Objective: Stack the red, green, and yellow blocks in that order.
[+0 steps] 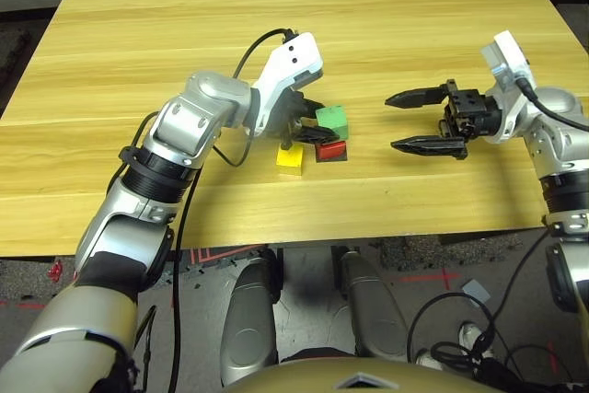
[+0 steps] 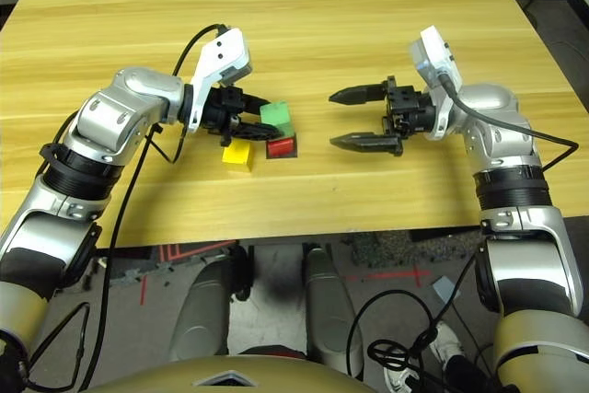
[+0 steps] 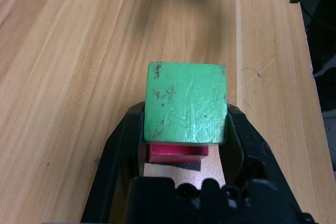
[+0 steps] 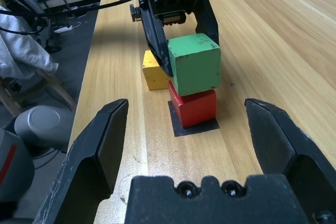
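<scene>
The red block sits on a flat black square patch near the table's front middle. The green block is on top of it, slightly askew, and my left gripper is shut on the green block, one black finger on each side. Whether green rests fully on red I cannot tell. The yellow block lies on the table just left of the red one, beside my left fingers. My right gripper hovers open to the right of the stack, fingertips pointing at it, holding nothing.
The light wooden table stretches wide behind the blocks. Its front edge runs close below them. Cables trail from my left wrist over the tabletop.
</scene>
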